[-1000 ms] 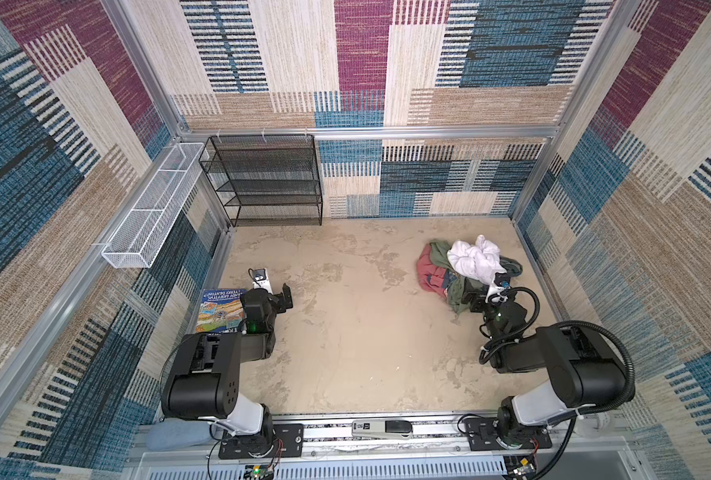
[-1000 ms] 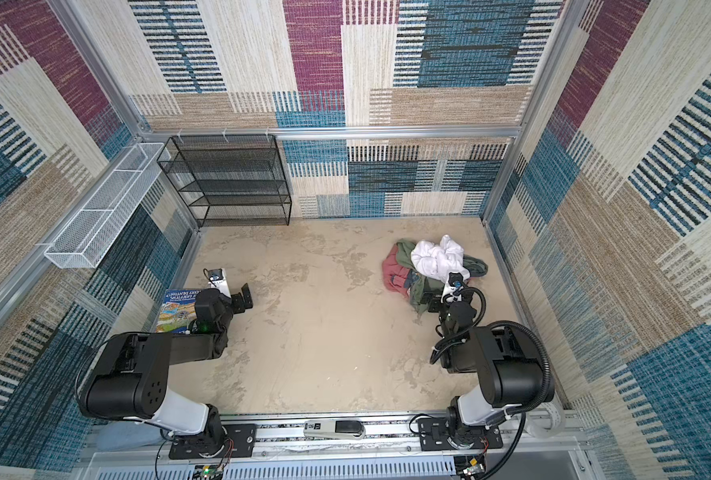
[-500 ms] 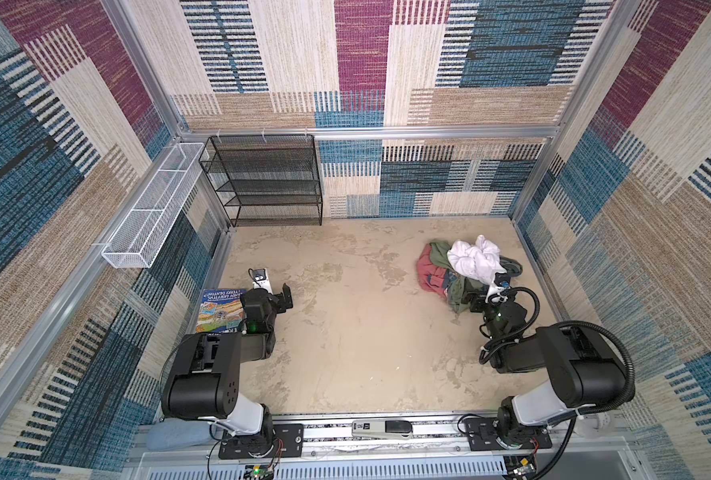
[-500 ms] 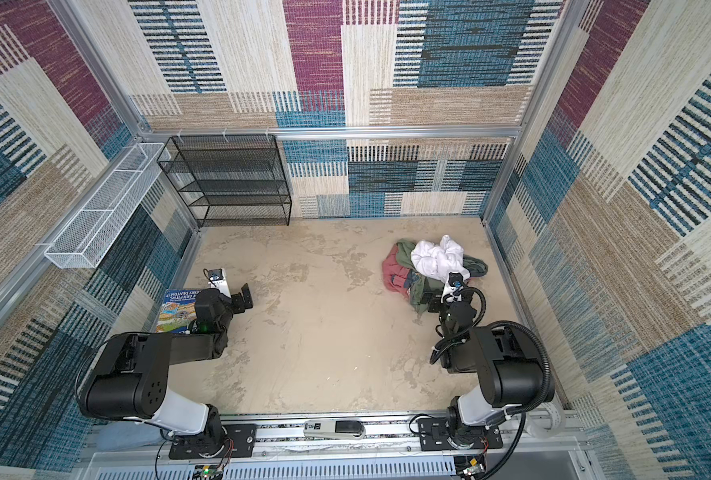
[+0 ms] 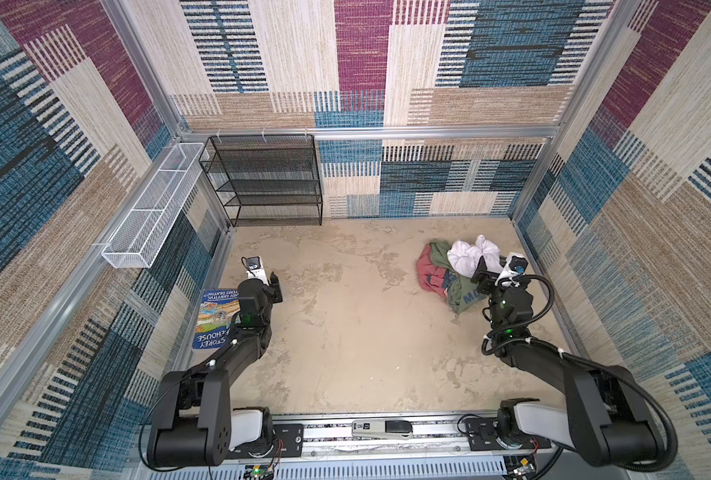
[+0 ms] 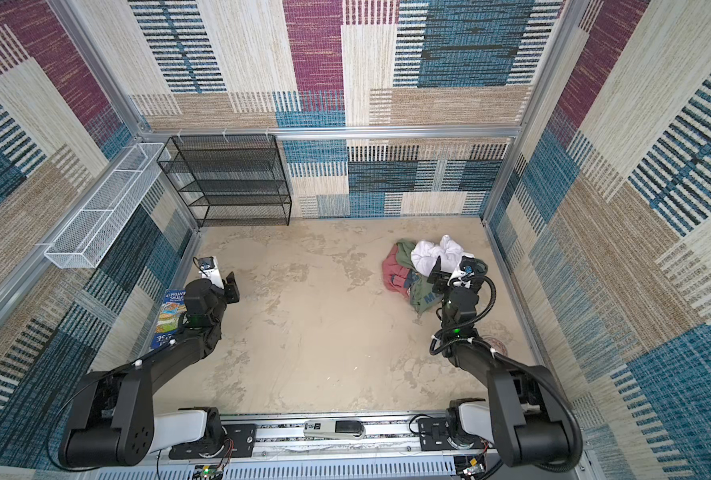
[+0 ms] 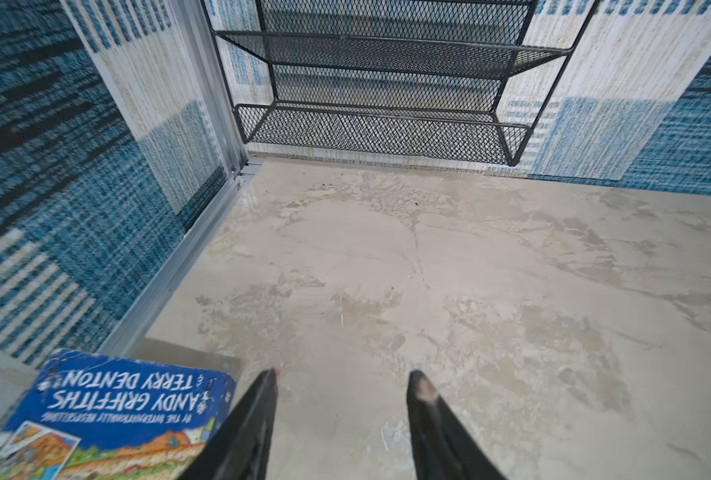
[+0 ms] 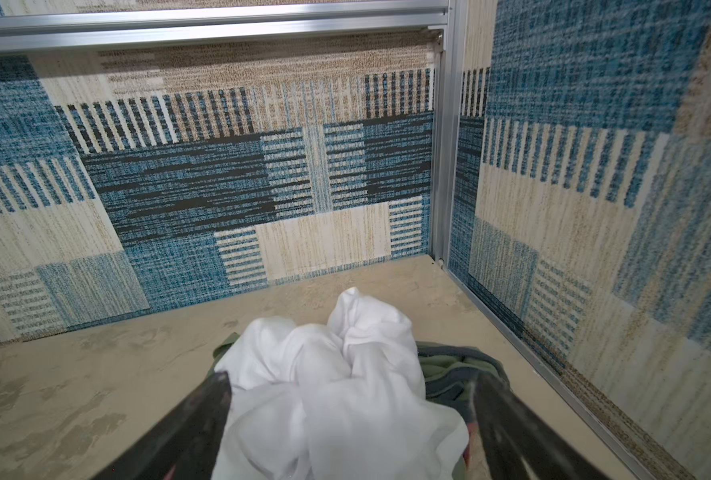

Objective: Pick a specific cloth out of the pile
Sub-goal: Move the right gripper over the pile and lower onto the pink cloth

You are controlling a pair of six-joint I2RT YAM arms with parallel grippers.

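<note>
Risen since a second ago at the right gripper, with jaws set wide apart, straddling the white garment and clamping nothing; cannot tell whether the fingers touch the fabric. At the left gripper, jaws partly apart and empty, poised over bare table just beside a blue book. Find the cloth at the pile's left edge in both top views, salmon-red, lying against the olive-green garment, clear of both grippers.
</note>
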